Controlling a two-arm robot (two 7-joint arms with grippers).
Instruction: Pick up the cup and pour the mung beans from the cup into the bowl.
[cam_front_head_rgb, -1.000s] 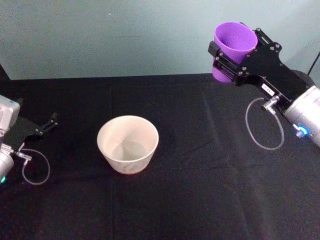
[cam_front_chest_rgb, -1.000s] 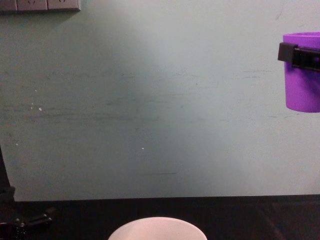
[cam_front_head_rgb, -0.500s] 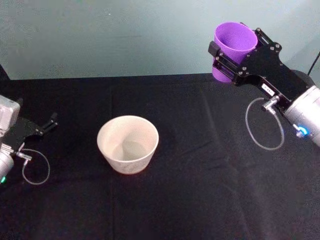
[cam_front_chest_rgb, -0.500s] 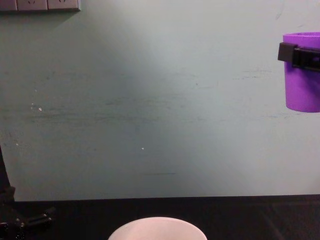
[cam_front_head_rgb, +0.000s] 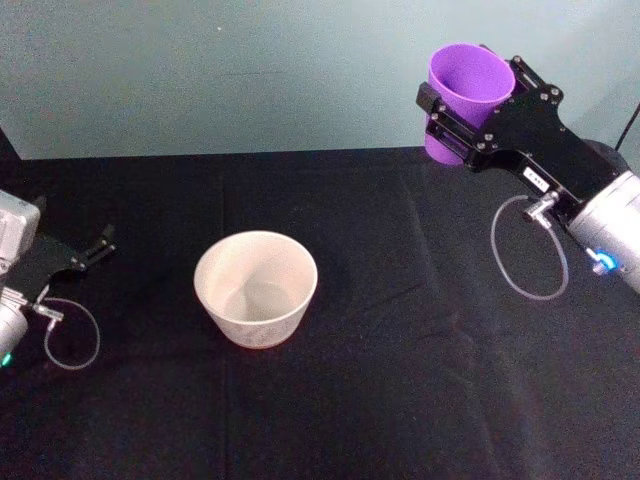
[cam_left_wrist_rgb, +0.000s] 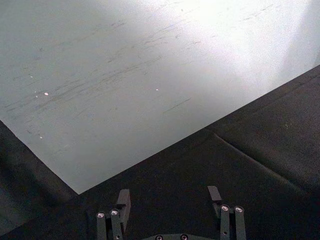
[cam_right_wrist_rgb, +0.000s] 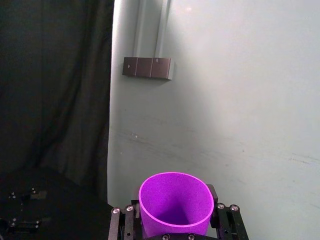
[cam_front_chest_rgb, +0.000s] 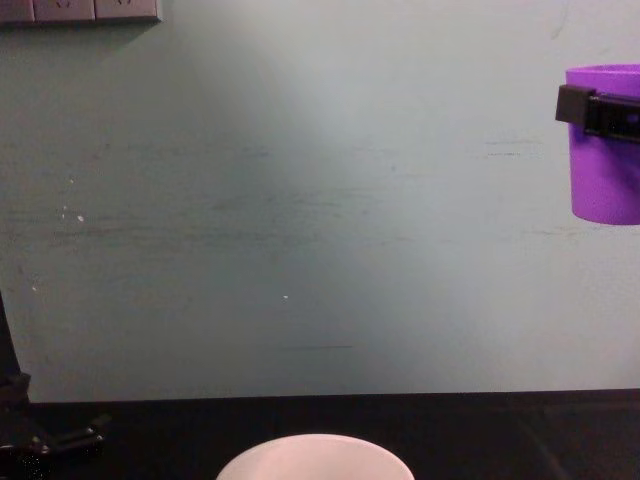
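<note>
The purple cup (cam_front_head_rgb: 466, 96) hangs upright high above the table's back right, with my right gripper (cam_front_head_rgb: 470, 112) shut on it; the chest view has the cup (cam_front_chest_rgb: 606, 170) at its right edge with a black finger (cam_front_chest_rgb: 588, 106) across it. In the right wrist view the cup (cam_right_wrist_rgb: 174, 205) sits between the fingers, and its inside shows no beans. The pale bowl (cam_front_head_rgb: 256, 287) stands on the black cloth at centre left, well below and left of the cup; its rim (cam_front_chest_rgb: 315, 455) peeks in at the chest view's bottom. My left gripper (cam_front_head_rgb: 104, 243) rests open at the table's left edge.
A black cloth (cam_front_head_rgb: 400, 380) covers the table, backed by a pale green wall (cam_front_head_rgb: 250, 70). Wall sockets (cam_front_chest_rgb: 80, 10) sit at the chest view's top left. A dark curtain (cam_right_wrist_rgb: 50, 100) and a wall bracket (cam_right_wrist_rgb: 147, 67) appear in the right wrist view.
</note>
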